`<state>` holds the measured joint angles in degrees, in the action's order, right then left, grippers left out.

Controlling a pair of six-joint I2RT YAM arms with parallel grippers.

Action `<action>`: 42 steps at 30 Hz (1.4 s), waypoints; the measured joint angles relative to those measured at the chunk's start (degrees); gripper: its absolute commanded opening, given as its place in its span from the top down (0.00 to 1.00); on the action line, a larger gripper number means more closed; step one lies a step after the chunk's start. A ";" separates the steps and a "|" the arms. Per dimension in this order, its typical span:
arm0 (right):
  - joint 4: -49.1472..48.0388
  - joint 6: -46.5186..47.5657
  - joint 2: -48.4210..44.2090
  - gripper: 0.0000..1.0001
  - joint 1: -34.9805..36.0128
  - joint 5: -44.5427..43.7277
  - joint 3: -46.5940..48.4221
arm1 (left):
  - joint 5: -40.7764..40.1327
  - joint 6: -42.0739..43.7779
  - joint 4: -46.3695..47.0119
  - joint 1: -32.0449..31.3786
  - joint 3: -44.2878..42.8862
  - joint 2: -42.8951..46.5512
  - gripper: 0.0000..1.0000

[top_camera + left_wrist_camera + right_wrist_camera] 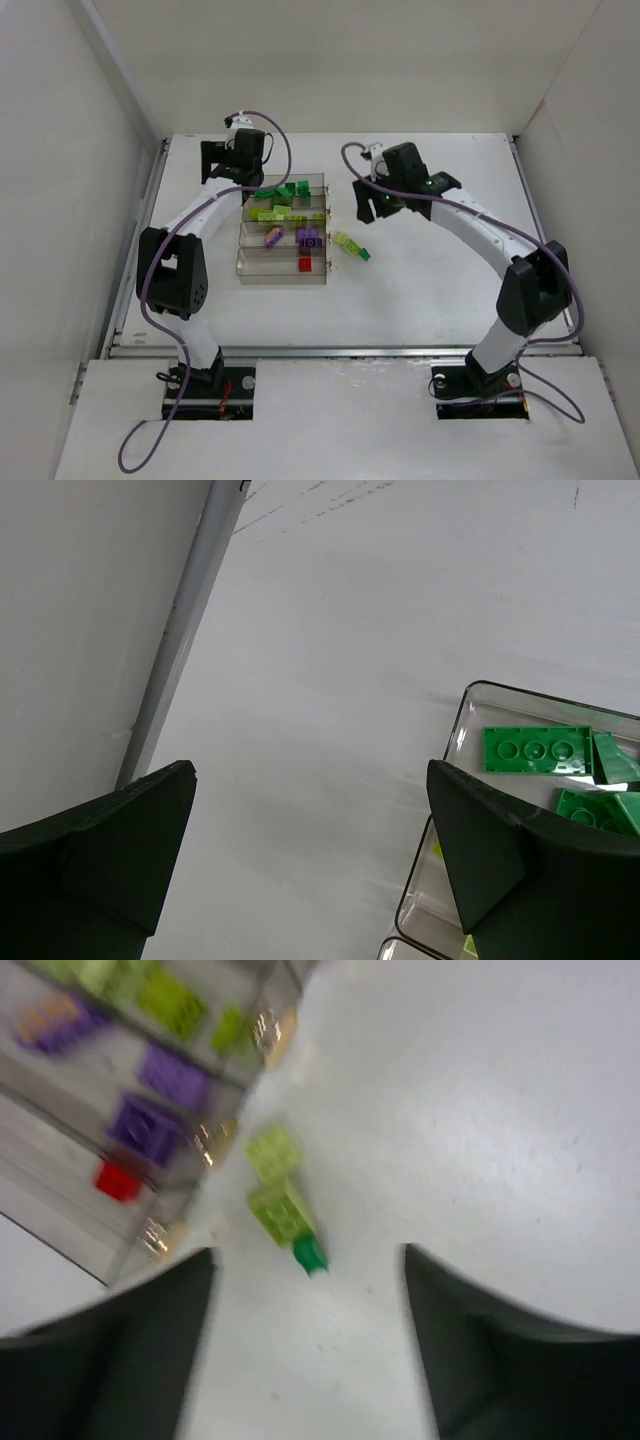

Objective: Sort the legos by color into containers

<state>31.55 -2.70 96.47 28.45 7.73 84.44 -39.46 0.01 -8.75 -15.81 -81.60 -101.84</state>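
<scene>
The containers (pixel 245 262) are four clear bins joined as one tray left of the table's middle. From far to near they hold dark green legos (pixel 283 190), yellow-green ones (pixel 272 212), purple ones (pixel 308 237) and one red lego (pixel 305 264). Just right of the tray, two yellow-green legos (pixel 280 1205) and a small green one (pixel 310 1255) lie on the table. My right gripper (pixel 308 1260) hovers open above them, holding nothing; its view is blurred. My left gripper (pixel 310 780) is open over bare table by the tray's far left corner (pixel 455 730), next to a green plate (pixel 535 750).
White walls enclose the table on the left, back and right. A metal rail (pixel 190 610) runs along the left edge, close to my left gripper. Purple cables loop off both wrists. White tabletop (pixel 440 270) stretches right of the loose legos.
</scene>
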 measured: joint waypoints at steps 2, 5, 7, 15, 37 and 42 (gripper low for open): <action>1.84 1.49 -0.44 0.64 0.48 -0.90 -4.55 | 0.44 -0.09 -0.09 0.00 0.00 -0.04 0.00; 4.76 2.45 2.34 0.54 1.31 -3.06 -9.14 | 0.98 -0.37 -0.17 0.00 0.00 -0.33 0.00; 6.38 3.41 4.57 0.39 2.12 -4.46 -10.58 | 1.40 -0.50 -0.33 0.00 0.00 -0.55 0.00; 5.27 5.55 7.76 0.35 6.97 -6.08 -12.07 | 1.73 -0.52 -0.61 0.00 0.00 -0.63 0.00; -2.29 8.98 11.96 1.00 6.51 -6.21 -11.89 | 1.62 -0.48 -0.57 0.00 0.00 -0.63 0.00; -2.69 9.09 11.82 1.00 6.51 -6.08 -12.15 | 1.42 -0.50 -0.57 0.00 0.00 -0.63 0.00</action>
<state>28.86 6.39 108.29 34.96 1.65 72.29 -38.04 -0.49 -9.32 -15.81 -81.60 -102.48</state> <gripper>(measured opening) 0.182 0.997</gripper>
